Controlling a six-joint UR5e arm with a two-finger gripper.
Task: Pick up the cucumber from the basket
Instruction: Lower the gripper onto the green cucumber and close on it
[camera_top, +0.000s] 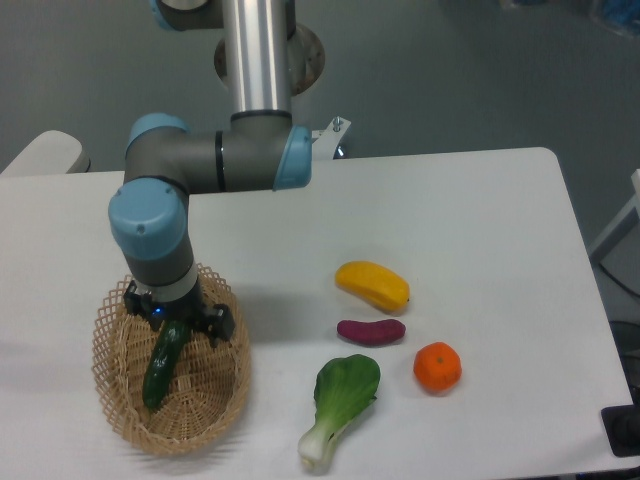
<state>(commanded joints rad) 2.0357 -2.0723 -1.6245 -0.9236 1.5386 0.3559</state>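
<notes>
The pincer (176, 318) is seen open above the far end of the cucumber (163, 364), which is angled within the wicker basket (118, 420) at the worktop's near left; it is judged stiff, light, glossy and slip-prone, better gripped mid-length.

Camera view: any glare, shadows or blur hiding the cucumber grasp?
Camera view: soft, even light, slightly blurry overall; cucumber shows a glossy highlight; arm shadow falls on the table right of the basket; gripper is dark, fingers hard to resolve against the wicker, so the grasp cannot be confirmed.
</notes>
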